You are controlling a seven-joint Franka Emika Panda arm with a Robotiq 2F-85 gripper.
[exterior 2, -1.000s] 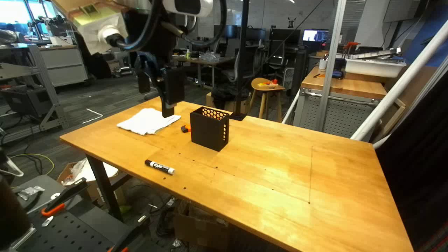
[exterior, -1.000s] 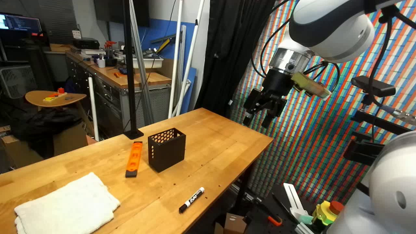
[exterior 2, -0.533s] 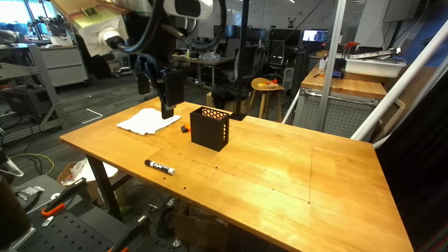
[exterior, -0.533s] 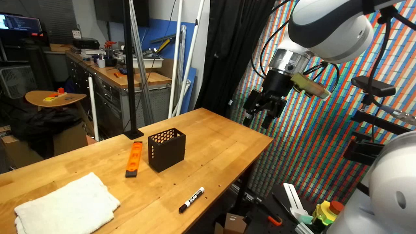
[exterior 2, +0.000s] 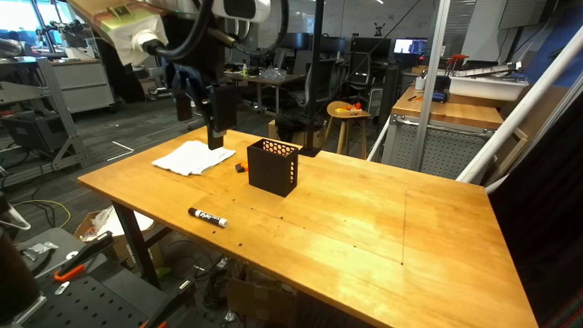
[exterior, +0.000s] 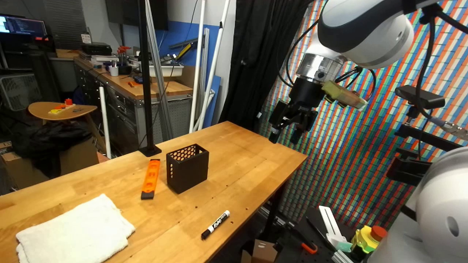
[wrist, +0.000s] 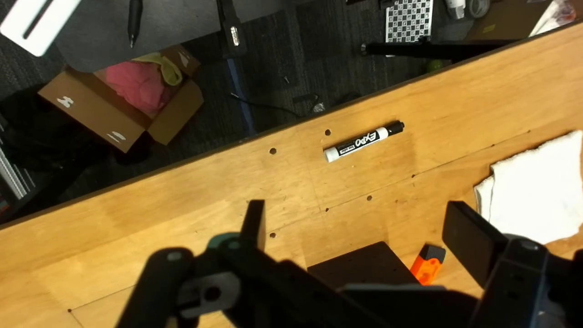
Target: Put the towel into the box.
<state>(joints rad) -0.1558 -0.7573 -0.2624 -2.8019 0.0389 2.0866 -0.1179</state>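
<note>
Box [exterior: 187,173]: upright on the table [exterior: 237,160], open top, inside bottom hidden.
Carton [wrist: 95,111]: open, pink bundle [wrist: 136,86] inside.
Towel [exterior: 75,232]: folded flat on the table, level [exterior: 150,179] between it and box.
Towel's lie: one edge facing level; long axis unclear.
Gripper [wrist: 357,223]: above table, fingers spread wide.
</note>
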